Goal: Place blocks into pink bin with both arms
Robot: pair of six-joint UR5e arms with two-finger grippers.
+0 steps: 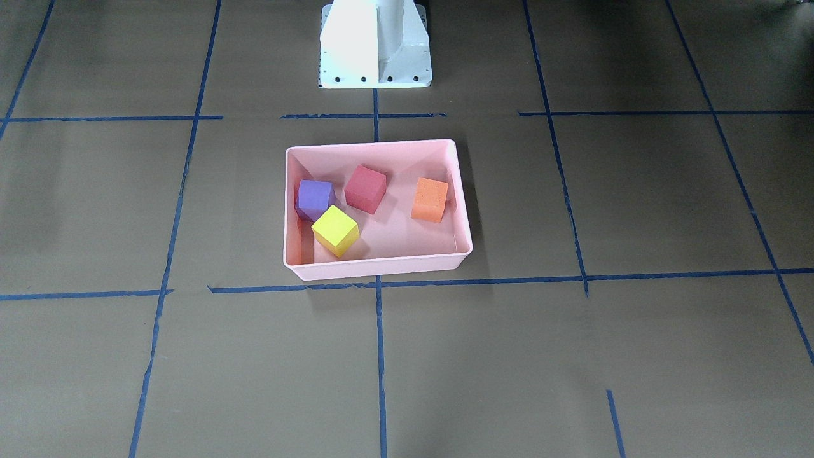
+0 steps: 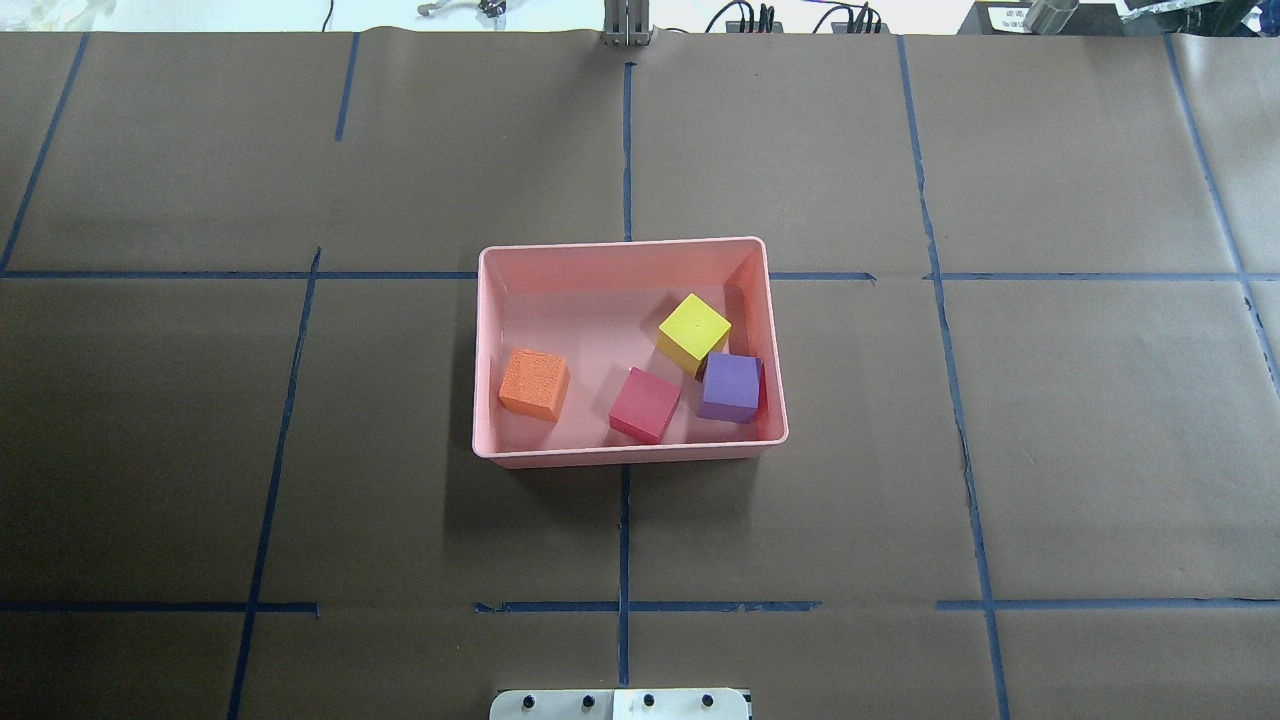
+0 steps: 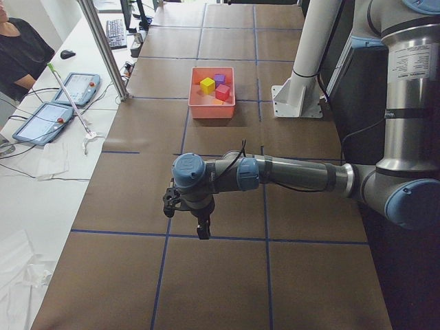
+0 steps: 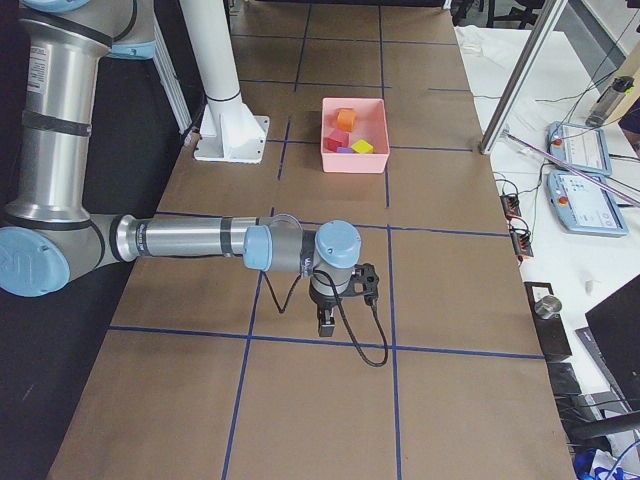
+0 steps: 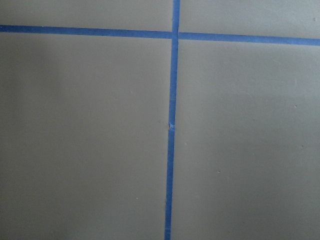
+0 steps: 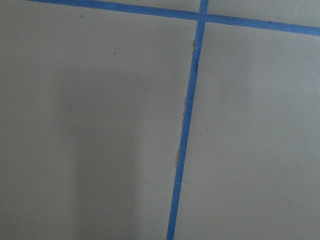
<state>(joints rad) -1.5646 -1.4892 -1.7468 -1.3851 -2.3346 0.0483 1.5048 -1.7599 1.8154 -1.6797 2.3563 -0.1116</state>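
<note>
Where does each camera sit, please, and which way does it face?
Front-facing: across the table, facing the robot, down on the pink bin; white pedestal shows.
Overhead: high on the robot's side, looking forward; pedestal foot only.
Exterior left: table's left end; left arm near.
Exterior right: table's right end; right arm near.
Left wrist: down on blue tape; no body.
Right wrist: likewise.
Front-facing and overhead share the bin, mirrored.

Four exterior views around pink bin (image 1: 381, 267)
</note>
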